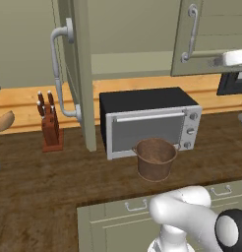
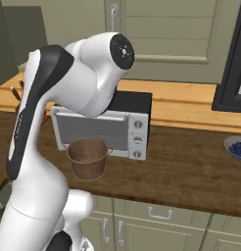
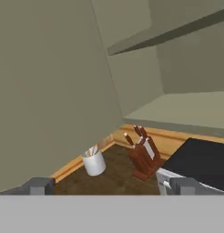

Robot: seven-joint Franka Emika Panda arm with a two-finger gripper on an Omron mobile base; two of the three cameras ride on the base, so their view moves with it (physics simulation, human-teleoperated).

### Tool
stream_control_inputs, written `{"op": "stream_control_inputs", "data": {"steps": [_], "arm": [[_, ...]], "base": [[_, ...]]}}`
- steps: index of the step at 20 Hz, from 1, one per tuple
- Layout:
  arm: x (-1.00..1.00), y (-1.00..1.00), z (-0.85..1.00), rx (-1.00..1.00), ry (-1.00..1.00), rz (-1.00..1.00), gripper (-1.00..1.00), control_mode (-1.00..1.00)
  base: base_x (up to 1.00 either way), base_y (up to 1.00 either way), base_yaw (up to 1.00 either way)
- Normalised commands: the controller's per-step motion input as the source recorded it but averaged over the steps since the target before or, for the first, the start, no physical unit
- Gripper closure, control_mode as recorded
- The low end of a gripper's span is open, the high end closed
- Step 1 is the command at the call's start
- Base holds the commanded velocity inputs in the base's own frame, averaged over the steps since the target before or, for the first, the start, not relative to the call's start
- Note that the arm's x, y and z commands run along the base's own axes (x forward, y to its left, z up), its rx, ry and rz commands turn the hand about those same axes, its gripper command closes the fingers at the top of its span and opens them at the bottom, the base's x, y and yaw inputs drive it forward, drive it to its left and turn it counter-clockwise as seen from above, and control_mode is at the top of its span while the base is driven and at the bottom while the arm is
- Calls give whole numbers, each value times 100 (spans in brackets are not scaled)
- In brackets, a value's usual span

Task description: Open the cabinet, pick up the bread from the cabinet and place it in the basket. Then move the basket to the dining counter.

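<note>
- Left base view: the cabinet (image 1: 76,74) door is swung open above the worktop; the basket (image 1: 155,158) is set in front of the toaster oven (image 1: 150,122).
- Right base view: the basket (image 2: 88,158) is seen below the arm.
- Hand view: the gripper (image 3: 111,185) fingers are spread wide, nothing held or touched; the cabinet's (image 3: 45,91) bare shelf lies ahead, the knife block (image 3: 143,157) below.

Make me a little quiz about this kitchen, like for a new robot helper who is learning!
1. True or false: the basket has nothing in it.
2. In the left base view, what stands left of the toaster oven? A) knife block B) kettle C) flower pot
3. Fill the gap: the left door of the cabinet is swung ____.

Key: 1 true; 2 A; 3 open.
</note>
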Motion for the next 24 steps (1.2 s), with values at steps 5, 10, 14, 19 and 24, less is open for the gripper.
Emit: {"op": "stream_control_inputs", "data": {"steps": [5, 10, 14, 19, 24], "arm": [[47, -29, 23, -32, 0, -28, -100, -100], [71, -3, 0, -18, 0, -16, -100, -100], [49, -11, -2, -15, 1, -16, -100, -100], [46, -36, -17, -8, 6, -18, -100, -100], [36, -12, -41, -1, 0, -19, -100, -100]], "base": [[0, 0, 0], [0, 0, 0], [0, 0, 0], [0, 0, 0], [0, 0, 0]]}}
